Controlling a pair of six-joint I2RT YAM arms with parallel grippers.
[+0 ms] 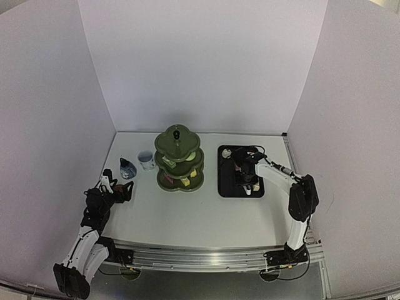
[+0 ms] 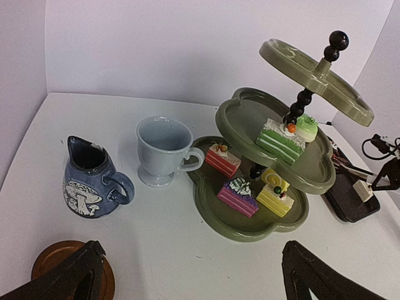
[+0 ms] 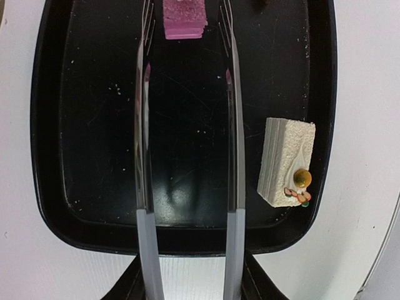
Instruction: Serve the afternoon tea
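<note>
While the right gripper (image 3: 190, 278) is clamped on the handle end of the metal tongs (image 3: 142, 156), the two tong arms run out over the black tray (image 3: 94, 125) and their tips stand on either side of a pink cake (image 3: 184, 17). Whether the tips touch that cake cannot be told. A white cake (image 3: 286, 164) with an orange topping lies on the tray's right side, apart from the tongs. The left gripper (image 2: 194, 262) sits low at the near-left of the table (image 1: 187, 219), fingers wide apart with nothing between them. A brown coaster (image 2: 62, 262) lies flat just beside its left finger, partly hidden by it. The green stand (image 2: 250, 225) is upright at mid-table, the tray to its right. The lower tier carries a red-and-white cake (image 2: 222, 159), a purple cake (image 2: 238, 195) and a yellow cake (image 2: 275, 192). The middle tier carries a green striped cake (image 2: 281, 140). The white cup (image 2: 164, 152) stands upright just left of the stand, handle toward the lower rim. The blue pitcher (image 2: 90, 181) stands upright left of it, not touching.
</note>
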